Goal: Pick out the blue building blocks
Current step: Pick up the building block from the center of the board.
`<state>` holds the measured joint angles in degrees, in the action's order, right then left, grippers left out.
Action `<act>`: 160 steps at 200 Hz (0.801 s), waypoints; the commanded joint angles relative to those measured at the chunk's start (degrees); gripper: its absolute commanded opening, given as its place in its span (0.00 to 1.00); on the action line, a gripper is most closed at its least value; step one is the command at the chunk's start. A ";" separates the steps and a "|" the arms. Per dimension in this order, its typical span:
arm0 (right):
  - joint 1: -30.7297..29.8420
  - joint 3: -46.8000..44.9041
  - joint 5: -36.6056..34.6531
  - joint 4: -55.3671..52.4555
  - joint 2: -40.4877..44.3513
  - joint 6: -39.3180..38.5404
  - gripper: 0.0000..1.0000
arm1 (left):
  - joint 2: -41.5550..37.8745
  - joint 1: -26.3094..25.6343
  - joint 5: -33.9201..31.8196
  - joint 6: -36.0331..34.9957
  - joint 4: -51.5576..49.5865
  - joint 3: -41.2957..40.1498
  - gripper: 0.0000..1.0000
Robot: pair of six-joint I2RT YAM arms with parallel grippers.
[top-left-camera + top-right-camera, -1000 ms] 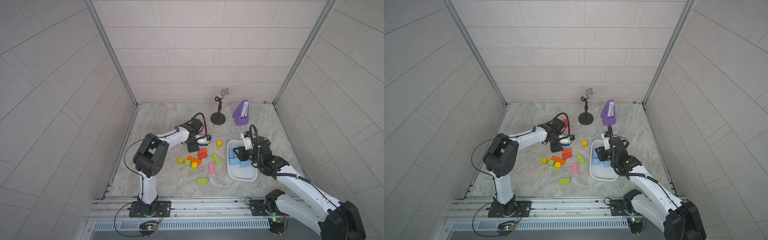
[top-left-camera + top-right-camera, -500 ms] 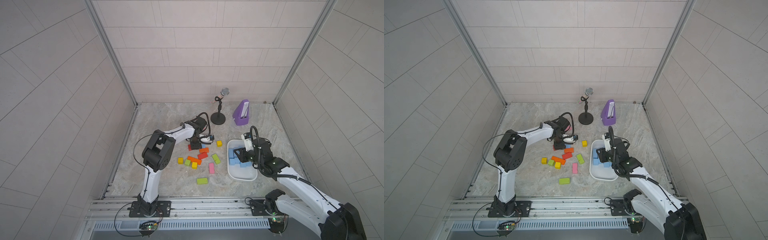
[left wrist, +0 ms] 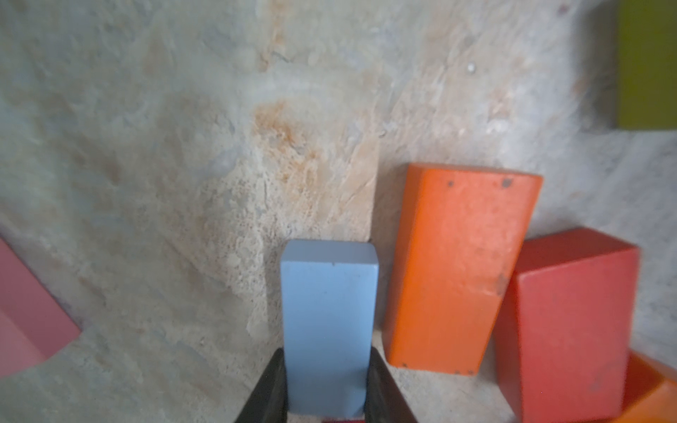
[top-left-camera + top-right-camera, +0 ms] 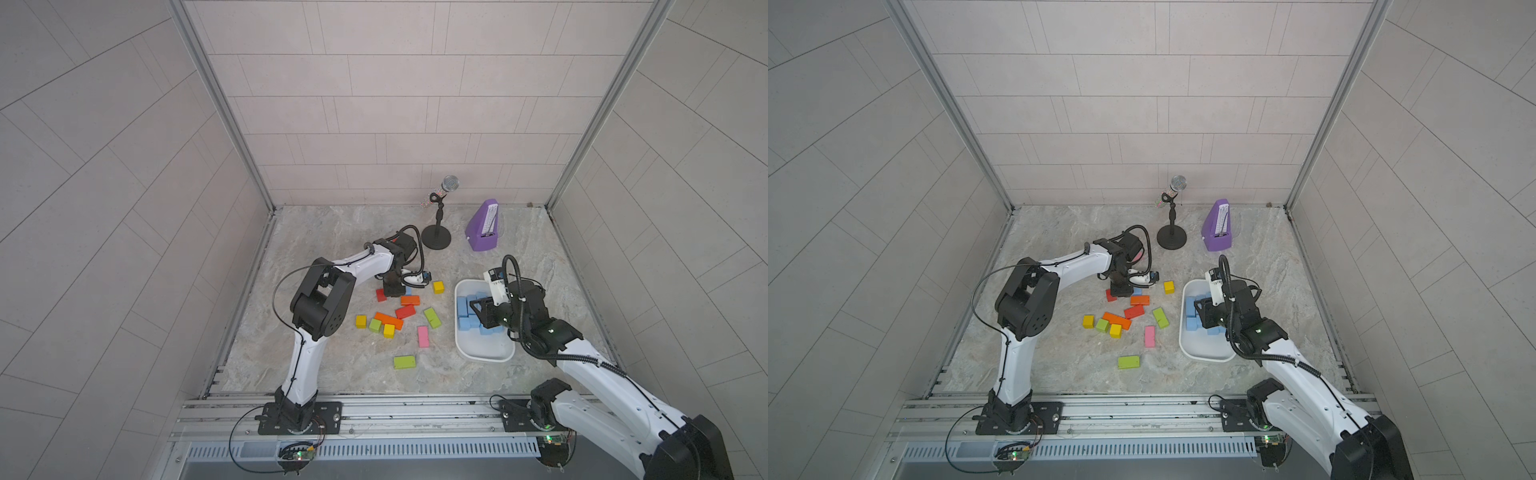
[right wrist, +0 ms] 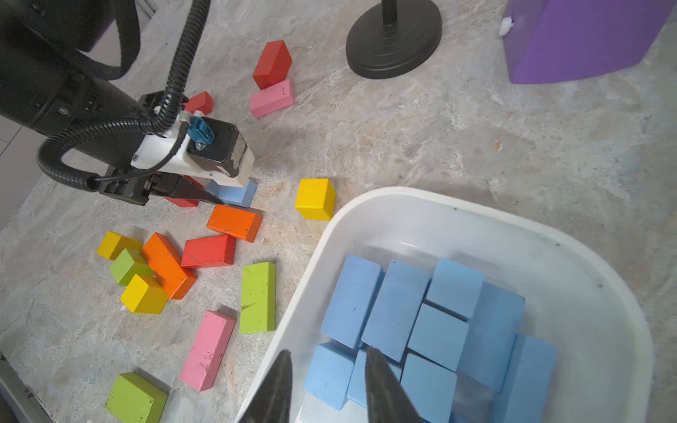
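Blue block [image 3: 329,311] on the desk [image 3: 183,146] is clamped by the left hand [image 3: 327,366]; the right hand [image 5: 328,351] is held parted, empty, over the tray [image 5: 403,192] of blue blocks [image 5: 392,311].

The blue block [image 3: 329,322] has a smooth, matt painted face. The orange block [image 3: 458,263] beside it is matt too, with small dark chips in the paint. The bench [image 3: 183,146] looks like rough, veined stone. The white tub [image 5: 421,192] is glossy plastic. The purple metronome [image 5: 571,40] looks like smooth plastic. The microphone [image 4: 450,183] has a shiny metal mesh head.
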<state>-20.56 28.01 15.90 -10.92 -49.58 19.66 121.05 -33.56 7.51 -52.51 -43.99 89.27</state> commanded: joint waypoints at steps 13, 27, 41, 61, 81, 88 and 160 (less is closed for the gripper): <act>0.28 -1.94 -0.42 2.79 3.46 -1.91 0.37 | -4.17 0.03 1.75 0.96 0.49 -3.35 0.24; 0.26 -5.18 -0.44 8.43 4.93 -1.63 0.38 | -7.37 0.24 3.05 3.17 2.55 -5.52 0.24; 0.25 -8.24 0.47 14.62 5.73 -0.28 0.39 | -10.83 0.58 5.12 6.59 5.55 -8.14 0.23; 0.25 -9.57 4.99 19.82 5.73 0.03 0.43 | -17.06 0.82 9.21 12.25 10.89 -13.12 0.23; -0.37 -9.17 8.68 22.12 5.10 -0.63 0.47 | -24.05 1.11 13.74 17.75 18.55 -20.10 0.23; -0.83 -8.90 9.81 22.84 5.00 -0.81 0.48 | -26.36 1.15 15.42 19.79 21.33 -22.60 0.23; -8.22 -4.47 15.68 32.96 -0.03 -2.08 0.60 | -43.27 3.72 39.69 46.84 59.56 -43.96 0.23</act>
<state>-27.53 21.67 27.92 14.76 -48.27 18.44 80.88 -31.05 34.50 -18.76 -4.36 50.13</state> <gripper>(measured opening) 0.584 0.322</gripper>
